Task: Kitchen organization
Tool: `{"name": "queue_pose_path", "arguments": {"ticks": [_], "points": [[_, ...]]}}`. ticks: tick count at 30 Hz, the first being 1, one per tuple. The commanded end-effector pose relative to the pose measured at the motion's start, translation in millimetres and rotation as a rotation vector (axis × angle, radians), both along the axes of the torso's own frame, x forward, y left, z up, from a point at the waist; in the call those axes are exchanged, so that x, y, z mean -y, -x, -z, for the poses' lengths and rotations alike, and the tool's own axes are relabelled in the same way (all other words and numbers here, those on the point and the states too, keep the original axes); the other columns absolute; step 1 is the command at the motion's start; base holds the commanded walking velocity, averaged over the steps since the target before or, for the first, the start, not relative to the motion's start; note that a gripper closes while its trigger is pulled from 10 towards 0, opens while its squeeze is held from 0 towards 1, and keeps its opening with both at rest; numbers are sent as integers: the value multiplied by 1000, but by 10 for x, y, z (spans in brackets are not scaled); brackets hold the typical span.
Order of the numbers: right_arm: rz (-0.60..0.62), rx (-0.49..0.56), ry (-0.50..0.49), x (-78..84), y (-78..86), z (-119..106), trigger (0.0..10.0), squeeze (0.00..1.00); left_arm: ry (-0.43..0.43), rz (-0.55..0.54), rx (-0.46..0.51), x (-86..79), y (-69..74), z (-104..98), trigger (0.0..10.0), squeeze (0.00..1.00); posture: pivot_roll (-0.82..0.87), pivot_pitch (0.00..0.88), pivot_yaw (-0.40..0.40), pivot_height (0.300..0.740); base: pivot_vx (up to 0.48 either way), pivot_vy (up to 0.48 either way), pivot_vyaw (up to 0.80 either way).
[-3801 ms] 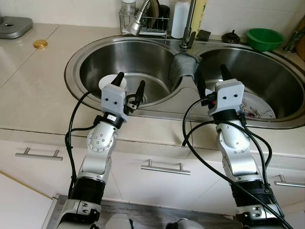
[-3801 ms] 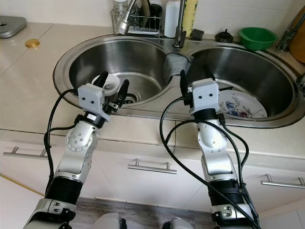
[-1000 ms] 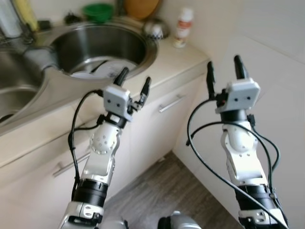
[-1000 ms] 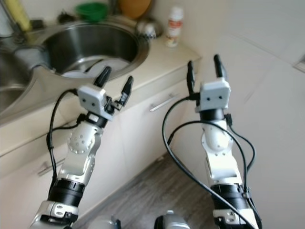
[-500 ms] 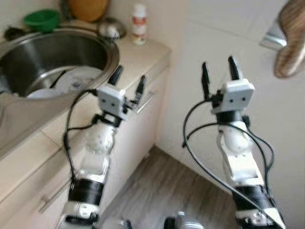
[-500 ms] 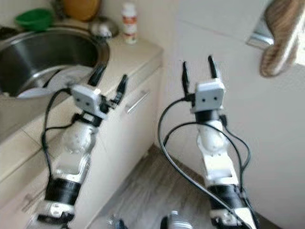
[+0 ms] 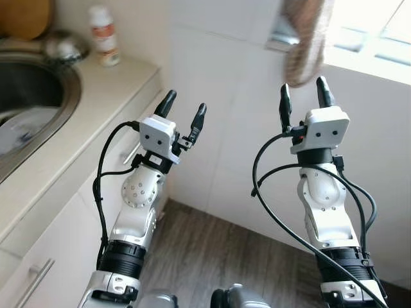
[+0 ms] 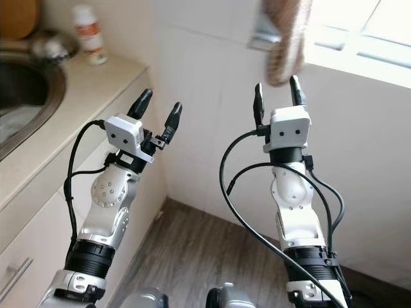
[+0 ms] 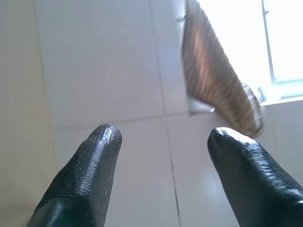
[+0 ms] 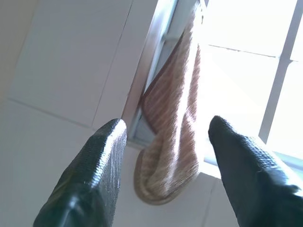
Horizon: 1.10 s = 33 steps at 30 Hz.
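Both arms are raised in front of a white tiled wall. My left gripper (image 7: 184, 109) is open and empty, just off the right end of the beige counter (image 7: 70, 122). Beside it my right gripper (image 7: 302, 96) is also open and empty, pointing up at a brown striped cloth (image 7: 302, 38) that hangs from the corner of a window ledge. The cloth (image 10: 173, 123) shows between the fingertips in the right wrist view, some way off. The same cloth (image 9: 215, 85) appears in the left wrist view.
At the left edge lies part of the steel sink (image 7: 38, 102) with a plate (image 7: 19, 128) in it. A small white bottle (image 7: 104, 35) stands at the counter's back. A cabinet handle (image 7: 32, 282) sits low on the left. Wood floor (image 7: 212, 250) lies below.
The whole view has swung right: the sink and counter slid off to the left, and the wall, window and hanging cloth came to the centre. Both grippers stay open and raised.
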State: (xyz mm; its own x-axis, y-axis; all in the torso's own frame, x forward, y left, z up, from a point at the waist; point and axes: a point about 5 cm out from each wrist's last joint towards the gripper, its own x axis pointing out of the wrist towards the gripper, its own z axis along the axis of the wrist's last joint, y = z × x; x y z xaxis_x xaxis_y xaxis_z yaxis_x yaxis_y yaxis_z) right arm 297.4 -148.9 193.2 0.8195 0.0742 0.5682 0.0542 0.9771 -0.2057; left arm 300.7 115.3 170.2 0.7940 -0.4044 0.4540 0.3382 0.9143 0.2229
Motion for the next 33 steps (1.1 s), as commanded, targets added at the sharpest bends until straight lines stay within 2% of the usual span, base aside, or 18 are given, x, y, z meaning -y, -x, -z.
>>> {"name": "queue_pose_path", "arguments": {"ticks": [1, 5, 9, 16, 18, 23, 25, 30, 33], "points": [[-11, 13, 2, -41, 1, -35, 10000, 0, -5, -9, 5, -18, 1, -16, 10000, 0, 159, 0, -49, 740, 0, -337, -800], [-6, 12, 4, -31, -2, -29, 10000, 0, -7, -12, -5, -13, -5, -2, 10000, 0, 157, 0, -48, 740, 0, -409, -800], [-5, 11, 4, -29, -2, -29, 10000, 0, 35, -16, -10, -39, -11, -10, 10000, 0, 158, 0, -48, 740, 0, 0, -800], [-5, 7, 5, -43, -8, -18, 10000, 0, -14, -15, -10, -12, -7, 10, 10000, 0, 161, 0, -50, 740, 0, 0, -800], [-4, 5, 8, -45, -12, -16, 10000, 0, -25, -22, -12, -15, -13, 17, 10000, 0, 160, 0, -50, 740, 0, -461, -800], [4, -5, 15, -37, -21, 3, 10000, 0, -18, -24, -14, -15, -13, 22, 10000, 0, 161, 0, -50, 740, 0, -459, -800], [5, -10, 16, -36, -23, 11, 10000, 0, 2, -20, -12, -17, -10, 17, 10000, 0, 161, 0, -49, 740, 0, 0, -800], [2, -18, 20, -46, -29, 28, 10000, 0, -13, -23, -20, -14, -11, 32, 10000, 0, 161, 0, -50, 740, 0, 0, -800], [4, -25, 50, -65, -34, 46, 10000, 0, -15, -24, -21, -14, -11, 36, 10000, 0, 162, 0, -51, 740, 0, 0, 0]]}}
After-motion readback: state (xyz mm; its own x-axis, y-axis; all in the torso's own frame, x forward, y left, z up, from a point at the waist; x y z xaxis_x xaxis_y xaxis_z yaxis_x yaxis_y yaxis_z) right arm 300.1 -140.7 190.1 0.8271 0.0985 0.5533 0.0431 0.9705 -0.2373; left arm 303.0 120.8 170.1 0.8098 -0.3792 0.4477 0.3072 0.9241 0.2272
